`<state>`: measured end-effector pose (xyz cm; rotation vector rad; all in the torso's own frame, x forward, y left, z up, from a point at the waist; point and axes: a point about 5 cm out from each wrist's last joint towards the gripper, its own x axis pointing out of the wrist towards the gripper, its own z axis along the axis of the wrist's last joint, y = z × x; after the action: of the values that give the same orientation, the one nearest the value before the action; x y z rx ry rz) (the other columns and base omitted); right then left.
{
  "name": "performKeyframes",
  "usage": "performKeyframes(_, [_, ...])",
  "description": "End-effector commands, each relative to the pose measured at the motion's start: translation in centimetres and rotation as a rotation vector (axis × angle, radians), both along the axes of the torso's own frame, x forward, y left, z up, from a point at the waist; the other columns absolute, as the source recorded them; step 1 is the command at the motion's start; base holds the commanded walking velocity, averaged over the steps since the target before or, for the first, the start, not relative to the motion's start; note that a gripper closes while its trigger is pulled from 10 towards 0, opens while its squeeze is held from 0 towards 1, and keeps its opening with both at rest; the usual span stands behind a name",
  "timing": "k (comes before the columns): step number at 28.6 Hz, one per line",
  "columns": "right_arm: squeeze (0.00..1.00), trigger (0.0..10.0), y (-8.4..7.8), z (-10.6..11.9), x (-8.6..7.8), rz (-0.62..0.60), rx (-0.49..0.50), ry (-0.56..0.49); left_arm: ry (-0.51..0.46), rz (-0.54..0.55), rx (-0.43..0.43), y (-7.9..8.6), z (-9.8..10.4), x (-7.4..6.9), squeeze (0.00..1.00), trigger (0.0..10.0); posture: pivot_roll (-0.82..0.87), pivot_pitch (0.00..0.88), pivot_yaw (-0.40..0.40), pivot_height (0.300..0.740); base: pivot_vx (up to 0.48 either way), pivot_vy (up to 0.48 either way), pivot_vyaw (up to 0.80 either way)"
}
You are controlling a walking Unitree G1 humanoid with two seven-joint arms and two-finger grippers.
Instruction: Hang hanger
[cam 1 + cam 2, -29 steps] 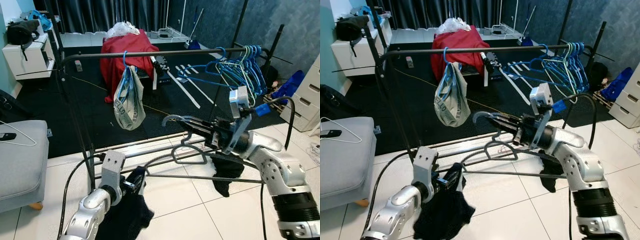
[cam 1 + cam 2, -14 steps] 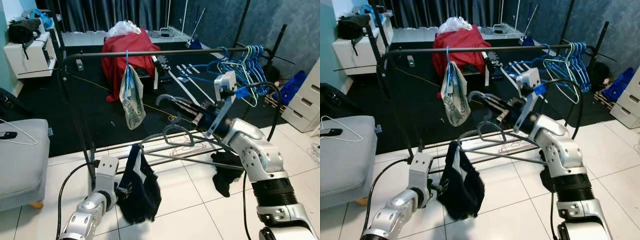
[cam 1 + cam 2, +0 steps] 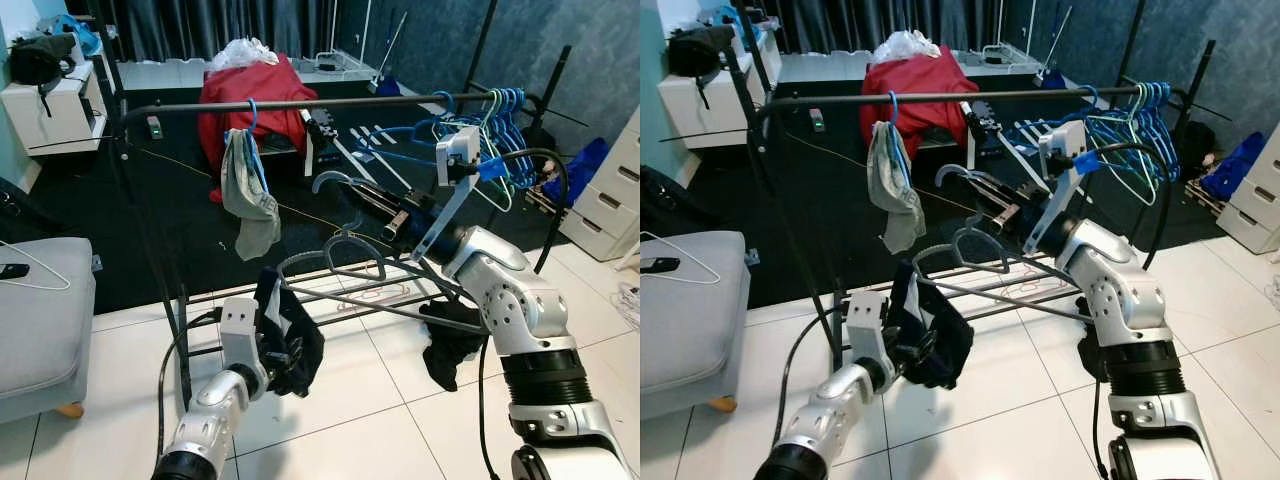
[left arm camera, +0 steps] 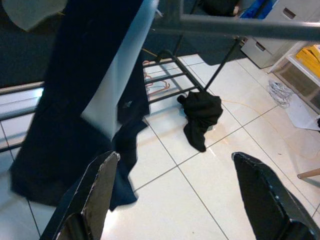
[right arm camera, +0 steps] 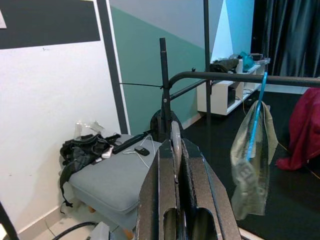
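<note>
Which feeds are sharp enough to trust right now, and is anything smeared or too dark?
Both eye views are sharp and evenly lit, with the grey hanger and rail crisp. In the left wrist view, the dark garment close to the lens is smeared and soft, while the floor tiles are clearer. In the right wrist view, the background is sharp but the right gripper is near and dim.

The grey hanger [image 3: 345, 255] is held up in mid-air, its curved hook [image 3: 330, 180] pointing toward 10 o'clock, below the rail [image 3: 300, 103]. A dark garment [image 3: 285, 330] is draped over its lower end at 7 o'clock. The rail runs level across the scene at 12 o'clock, above the hanger, with the hook not yet on it.
</note>
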<state>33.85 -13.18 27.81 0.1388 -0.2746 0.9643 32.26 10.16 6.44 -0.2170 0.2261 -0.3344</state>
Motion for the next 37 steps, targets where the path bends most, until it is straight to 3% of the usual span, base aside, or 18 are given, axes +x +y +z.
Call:
performKeyframes(1, [0.00, 10.0, -0.1, 1.6, -0.6, 0.029, 0.033, -0.062, 0.003, 0.012, 0.015, 0.1, -0.3, 0.0, 0.00, 10.0, -0.15, 0.090, -0.055, 0.740, 0.000, 0.000, 0.00])
performKeyframes(4, [0.00, 10.0, -0.1, 1.5, -0.9, 0.041, 0.030, -0.059, -0.011, 0.042, 0.053, 0.6, -0.3, 0.2, 0.00, 10.0, -0.15, 0.092, -0.055, 0.740, 0.000, 0.000, 0.00])
performKeyframes(6, [0.00, 10.0, 0.0, 1.5, -1.3, 0.089, 0.029, -0.054, -0.029, 0.102, 0.133, 2.2, -0.4, 0.4, 0.00, 10.0, -0.15, 0.100, -0.056, 0.740, 0.000, 0.000, 0.00])
performKeyframes(7, [0.00, 10.0, 0.0, 1.5, -1.3, 0.089, 0.029, -0.054, -0.029, 0.102, 0.133, 2.2, -0.4, 0.4, 0.00, 10.0, -0.15, 0.100, -0.056, 0.740, 0.000, 0.000, 0.00])
performKeyframes(9, [0.00, 10.0, 0.0, 1.5, -1.9, 0.147, 0.022, -0.051, -0.054, 0.155, 0.188, 3.8, -0.5, 0.6, 0.00, 10.0, -0.15, 0.102, -0.058, 0.740, 0.000, 0.000, 0.00])
performKeyframes(15, [0.00, 10.0, -0.2, 1.5, -2.3, 0.182, 0.006, -0.050, -0.085, 0.189, 0.235, 5.9, -0.4, 0.7, 0.00, 10.0, -0.15, 0.104, -0.055, 0.740, 0.000, 0.000, 0.00])
performKeyframes(18, [0.00, 10.0, -0.6, 1.7, -2.5, 0.198, -0.008, -0.054, -0.139, 0.238, 0.277, 9.7, 0.4, 0.1, 0.00, 10.0, -0.14, 0.103, -0.053, 0.740, 0.000, 0.000, 0.00])
performKeyframes(20, [0.00, 10.0, -0.7, 1.7, -2.6, 0.204, -0.009, -0.054, -0.152, 0.239, 0.285, 10.4, 0.6, -0.1, 0.00, 10.0, -0.14, 0.103, -0.053, 0.740, 0.000, 0.000, 0.00])
performKeyframes(25, [0.00, 10.0, -0.6, 1.7, -2.7, 0.221, -0.011, -0.054, -0.173, 0.205, 0.274, 10.6, 0.8, -0.4, 0.00, 10.0, -0.14, 0.101, -0.056, 0.740, 0.000, 0.000, 0.00])
performKeyframes(26, [0.00, 10.0, -0.5, 1.7, -2.8, 0.235, -0.013, -0.052, -0.190, 0.101, 0.251, 10.1, 0.8, -1.1, 0.00, 10.0, -0.13, 0.096, -0.062, 0.740, 0.000, 0.000, 0.00])
performKeyframes(27, [0.00, 10.0, -0.5, 1.7, -2.8, 0.235, -0.013, -0.052, -0.190, 0.101, 0.251, 10.1, 0.8, -1.1, 0.00, 10.0, -0.13, 0.096, -0.062, 0.740, 0.000, 0.000, 0.00])
performKeyframes(30, [0.00, 10.0, -0.6, 1.5, -3.1, 0.271, -0.017, -0.044, -0.200, -0.122, 0.182, 8.0, -0.3, -2.3, 0.00, 10.0, -0.14, 0.088, -0.068, 0.740, 0.000, 0.000, 0.00])
performKeyframes(32, [0.00, 10.0, -0.6, 1.5, -3.1, 0.271, -0.017, -0.044, -0.200, -0.122, 0.182, 8.0, -0.3, -2.3, 0.00, 10.0, -0.14, 0.088, -0.068, 0.740, 0.000, 0.000, 0.00])
performKeyframes(33, [0.00, 10.0, -0.8, 1.5, -3.2, 0.280, -0.018, -0.042, -0.197, -0.177, 0.143, 6.9, -0.6, -2.4, 0.00, 10.0, -0.14, 0.088, -0.068, 0.740, 0.000, 0.000, 0.00])
performKeyframes(36, [0.00, 10.0, -0.9, 1.6, -3.3, 0.287, -0.018, -0.041, -0.191, -0.227, 0.112, 5.8, -0.8, -2.4, 0.00, 10.0, -0.14, 0.081, -0.067, 0.740, 0.000, 0.000, 0.00])
performKeyframes(37, [0.00, 10.0, -1.0, 1.6, -3.4, 0.295, -0.019, -0.039, -0.180, -0.270, 0.092, 4.6, -1.0, -2.3, 0.00, 10.0, -0.15, 0.078, -0.063, 0.740, 0.000, 0.000, 0.00])
